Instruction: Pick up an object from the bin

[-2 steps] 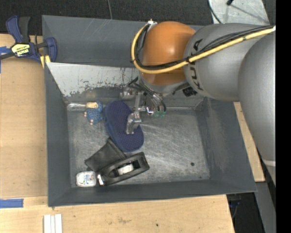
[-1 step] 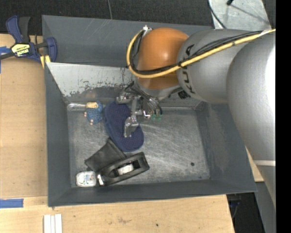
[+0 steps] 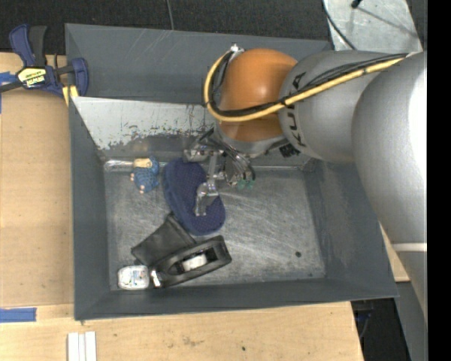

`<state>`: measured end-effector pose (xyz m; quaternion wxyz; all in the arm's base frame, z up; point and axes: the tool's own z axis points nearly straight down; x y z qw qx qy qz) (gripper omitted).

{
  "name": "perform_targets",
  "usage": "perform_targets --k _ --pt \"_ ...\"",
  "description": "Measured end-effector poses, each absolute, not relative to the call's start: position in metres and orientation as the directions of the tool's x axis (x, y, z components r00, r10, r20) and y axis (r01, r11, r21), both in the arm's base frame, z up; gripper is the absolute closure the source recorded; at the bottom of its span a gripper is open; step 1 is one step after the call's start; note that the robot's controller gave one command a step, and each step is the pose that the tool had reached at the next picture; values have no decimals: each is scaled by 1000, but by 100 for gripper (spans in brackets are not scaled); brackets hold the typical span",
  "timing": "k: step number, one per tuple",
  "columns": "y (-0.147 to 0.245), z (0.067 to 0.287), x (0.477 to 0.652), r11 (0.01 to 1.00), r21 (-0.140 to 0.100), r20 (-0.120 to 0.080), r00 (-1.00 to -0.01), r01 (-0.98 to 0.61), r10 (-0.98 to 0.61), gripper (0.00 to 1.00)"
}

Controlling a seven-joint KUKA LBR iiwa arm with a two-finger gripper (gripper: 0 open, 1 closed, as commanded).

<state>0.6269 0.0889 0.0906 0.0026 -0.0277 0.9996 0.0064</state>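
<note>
Gripper point(image 3: 209, 194): low over right side of dark blue oval pad point(image 3: 180, 190), mid-floor of grey bin point(image 3: 278, 224). Grip state: cannot tell, released or clenched. Contact with pad: cannot tell. Left of pad, just beside far end: 1 small blue figure point(image 3: 144, 176). Against pad's near end: black dispenser point(image 3: 182, 256). Near left corner, beside dispenser: 1 small white item point(image 3: 133, 277).

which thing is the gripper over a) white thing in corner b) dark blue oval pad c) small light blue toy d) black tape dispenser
b: the gripper is over the dark blue oval pad mid-bin, while the black tape dispenser lies apart, lower in the view.
</note>
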Motion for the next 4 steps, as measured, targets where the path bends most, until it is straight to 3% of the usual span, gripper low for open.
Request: perform_targets --k 3,4 --pt "93 89 627 996 5 -10 -996 -89 -89 0" --pt "93 91 628 996 6 -15 -996 -88 -88 100"
